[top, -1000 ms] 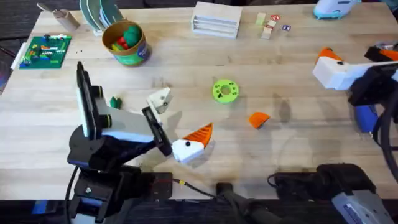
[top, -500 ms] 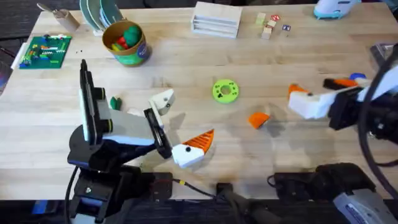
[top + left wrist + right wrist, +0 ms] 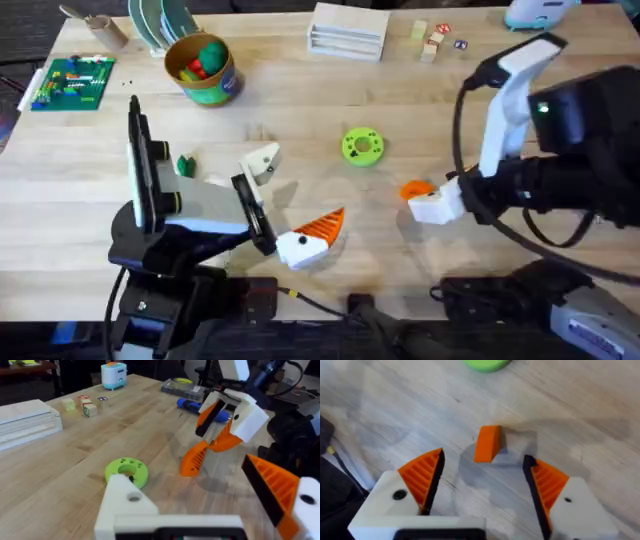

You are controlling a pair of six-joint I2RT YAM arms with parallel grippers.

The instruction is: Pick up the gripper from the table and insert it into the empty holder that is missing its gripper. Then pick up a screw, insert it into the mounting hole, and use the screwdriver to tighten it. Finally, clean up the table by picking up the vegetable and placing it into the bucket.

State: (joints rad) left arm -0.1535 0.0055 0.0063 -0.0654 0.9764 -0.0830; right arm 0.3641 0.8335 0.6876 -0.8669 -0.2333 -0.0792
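We are hovering the right claw (image 3: pixel 482 492) over the orange wedge (image 3: pixel 488 443), which is lying on the tabletop (image 3: pixel 450 90) near the green disc (image 3: pixel 362 146). If we are descending off-centre, a pad may nudge the small wedge aside or tip it. The right claw's fingers are standing wide apart, holding nothing. The left claw (image 3: pixel 305 238) is gripping nothing that we can see; its fingers are standing open.

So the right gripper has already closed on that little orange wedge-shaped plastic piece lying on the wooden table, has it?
Not quite. The right gripper is open, not closed: in the right wrist view its two orange ribbed pads stand wide apart on either side of the little orange wedge-shaped plastic piece, touching neither side of it. The piece does lie on the wooden table.
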